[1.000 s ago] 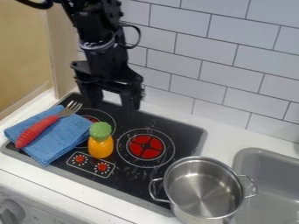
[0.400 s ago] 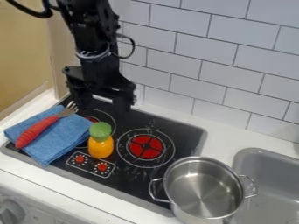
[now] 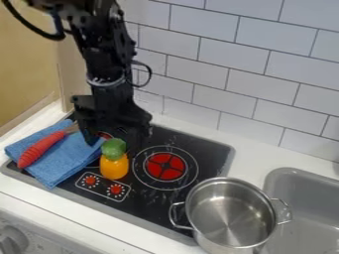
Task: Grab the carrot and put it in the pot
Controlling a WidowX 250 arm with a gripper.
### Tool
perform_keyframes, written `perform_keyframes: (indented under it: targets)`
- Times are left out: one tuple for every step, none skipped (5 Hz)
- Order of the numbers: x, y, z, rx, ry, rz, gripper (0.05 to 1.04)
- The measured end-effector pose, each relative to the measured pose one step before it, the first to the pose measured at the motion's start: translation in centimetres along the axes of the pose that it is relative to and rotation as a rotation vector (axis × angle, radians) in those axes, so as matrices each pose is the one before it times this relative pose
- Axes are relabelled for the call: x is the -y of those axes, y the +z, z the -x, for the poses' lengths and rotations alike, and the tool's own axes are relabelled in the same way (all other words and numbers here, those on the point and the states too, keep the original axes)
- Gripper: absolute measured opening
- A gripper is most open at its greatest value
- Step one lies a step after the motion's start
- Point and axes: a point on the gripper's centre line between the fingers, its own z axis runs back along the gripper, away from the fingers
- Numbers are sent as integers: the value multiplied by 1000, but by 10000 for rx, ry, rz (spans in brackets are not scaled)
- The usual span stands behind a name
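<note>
One carrot (image 3: 114, 164): being supported by the stove (image 3: 173, 206), just beside the blue cloth (image 3: 69, 161), its green top being turned toward the hand (image 3: 112, 144).
Hand: being lowered since the earlier views and brought close to the carrot, its fingers being kept wide apart, nothing being gripped; a grasp is apparently being prepared, while the carrot is being left where it was.
Fork (image 3: 41, 149): being borne by the cloth.
Pot (image 3: 232, 221): being kept beside the sink (image 3: 311, 228), the carrot not yet being placed inside.
</note>
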Motion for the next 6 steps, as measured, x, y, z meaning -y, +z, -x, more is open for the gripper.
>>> perform_keyframes:
  targets:
    - [50, -964, 112, -230, 130, -10, 958]
    - [15, -829, 270, -261, -13, -128, 690]
    - [105, 36, -217, 116, -35, -185, 591]
    - [56, 1, -49, 31, 58, 12, 591]
    - [109, -24, 59, -18, 36, 68, 591]
    - [568, 439, 34, 144, 108, 346, 591]
